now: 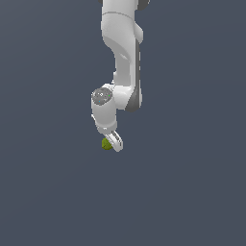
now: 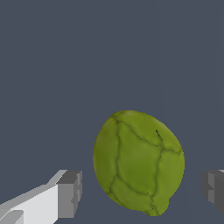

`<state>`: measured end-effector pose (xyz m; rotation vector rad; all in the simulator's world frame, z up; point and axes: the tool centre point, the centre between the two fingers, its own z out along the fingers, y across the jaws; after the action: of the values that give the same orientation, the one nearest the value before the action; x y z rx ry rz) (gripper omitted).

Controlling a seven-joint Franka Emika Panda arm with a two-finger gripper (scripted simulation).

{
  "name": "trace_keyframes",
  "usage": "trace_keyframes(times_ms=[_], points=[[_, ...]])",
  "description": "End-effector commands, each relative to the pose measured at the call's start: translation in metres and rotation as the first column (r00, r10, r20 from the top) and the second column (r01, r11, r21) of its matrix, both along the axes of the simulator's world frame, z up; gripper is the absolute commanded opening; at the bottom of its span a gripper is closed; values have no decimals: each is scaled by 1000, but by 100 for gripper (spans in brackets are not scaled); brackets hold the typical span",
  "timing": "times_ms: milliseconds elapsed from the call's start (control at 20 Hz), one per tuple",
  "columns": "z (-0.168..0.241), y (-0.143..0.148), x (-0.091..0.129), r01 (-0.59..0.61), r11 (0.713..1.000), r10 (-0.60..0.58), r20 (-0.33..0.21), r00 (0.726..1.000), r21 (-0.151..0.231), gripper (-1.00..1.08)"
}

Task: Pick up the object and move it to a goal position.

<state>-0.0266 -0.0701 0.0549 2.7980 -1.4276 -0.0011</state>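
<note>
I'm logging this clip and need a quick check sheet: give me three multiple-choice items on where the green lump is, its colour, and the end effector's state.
1. Where is the lump?
A. between the fingers
B. far off to one side of the arm
C. on top of the arm

2. What colour is the lump?
A. red
B. yellow-green
C. blue

3. How is the end effector?
A. shut with nothing in it
B. out of view
C. open, fingers clear of the lump

Answers:
1 A: the wrist view shows a finger on each side of it.
2 B: its surface is mottled olive with darker veins.
3 C: a gap shows between each finger and the lump.
</note>
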Motion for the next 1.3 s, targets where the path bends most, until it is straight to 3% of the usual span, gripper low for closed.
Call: trace_keyframes(times_ms=[0, 200, 250, 900, 1250], points=[[-9, 0, 0, 1, 1000, -1, 1, 1000, 0, 100], [-14, 0, 1, 1, 1000, -1, 1, 1000, 0, 100], [-14, 0, 1, 1, 1000, -1, 1, 1000, 0, -100], [-10, 0, 2, 1, 1000, -1, 2, 1000, 1, -100], [18, -11, 8, 1, 1000, -1, 2, 1000, 1, -100]])
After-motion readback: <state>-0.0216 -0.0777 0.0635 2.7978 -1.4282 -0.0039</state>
